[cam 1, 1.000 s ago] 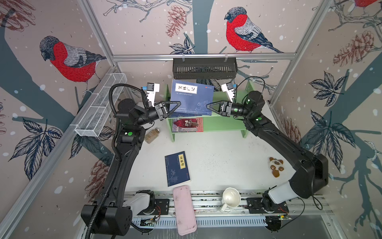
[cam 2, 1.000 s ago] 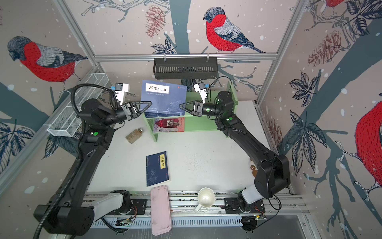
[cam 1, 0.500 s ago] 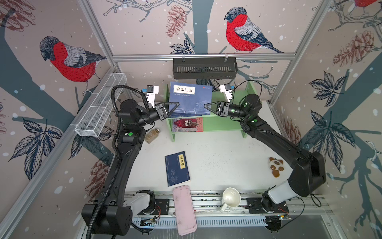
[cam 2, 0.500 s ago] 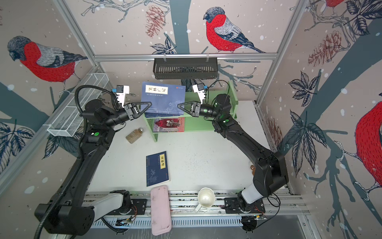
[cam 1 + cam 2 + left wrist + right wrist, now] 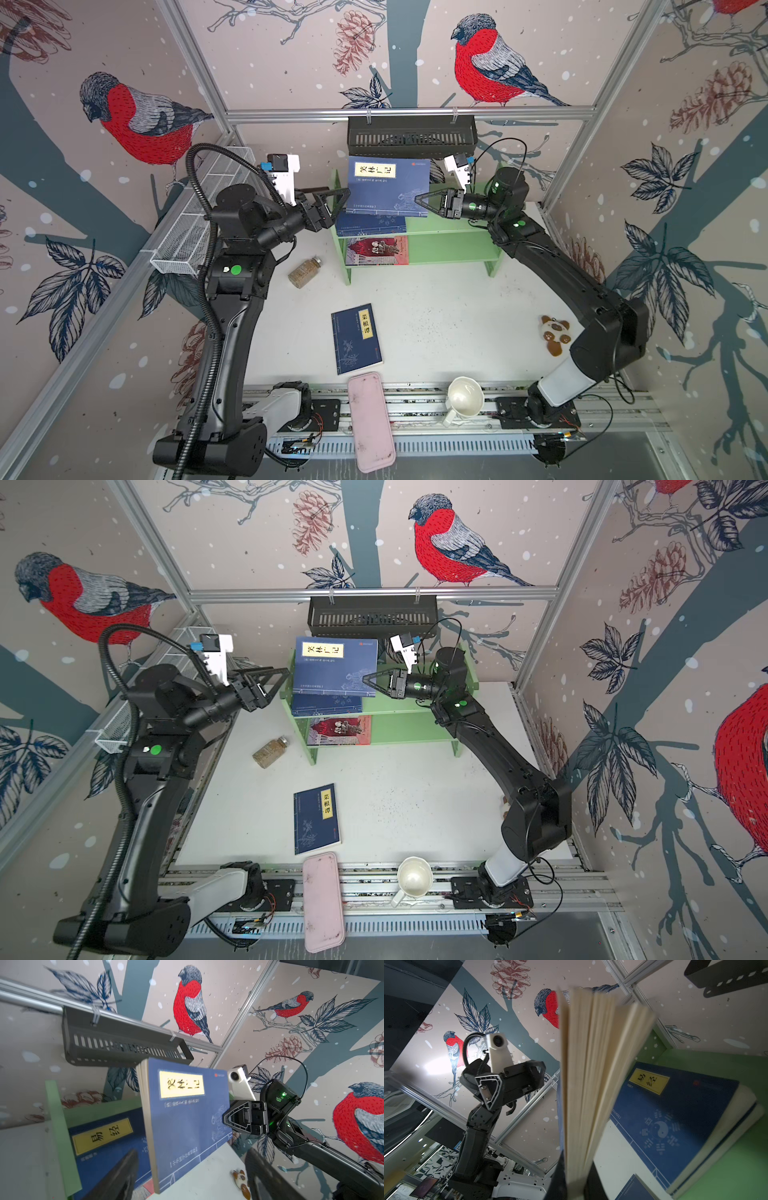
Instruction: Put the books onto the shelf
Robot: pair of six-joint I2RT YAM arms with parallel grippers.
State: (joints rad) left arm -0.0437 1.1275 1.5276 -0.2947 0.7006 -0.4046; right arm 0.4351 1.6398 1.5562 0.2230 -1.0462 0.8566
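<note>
A navy book with a yellow label (image 5: 386, 187) (image 5: 336, 667) hangs tilted above the light green shelf (image 5: 449, 249) (image 5: 415, 729). My right gripper (image 5: 417, 198) (image 5: 365, 678) (image 5: 575, 1186) is shut on its page edge (image 5: 587, 1084). My left gripper (image 5: 343, 195) (image 5: 286, 673) (image 5: 191, 1180) stands open at the book's (image 5: 187, 1126) left side, fingers (image 5: 120, 1176) apart from it. A second navy book (image 5: 370, 224) (image 5: 104, 1138) (image 5: 675, 1126) lies on the top tier and a red-and-grey book (image 5: 376, 251) on the lower tier. Another navy book (image 5: 356, 338) (image 5: 316, 818) lies on the table.
A black slotted basket (image 5: 411, 131) hangs just behind the shelf. A white wire basket (image 5: 195, 224) lines the left wall. A small jar (image 5: 304, 272) lies left of the shelf. A pink case (image 5: 370, 419), white cup (image 5: 465, 401) and panda toy (image 5: 555, 334) sit near the front.
My right gripper has closed on the raised book's right edge. My left gripper, shut on its left edge before, has opened and let go.
</note>
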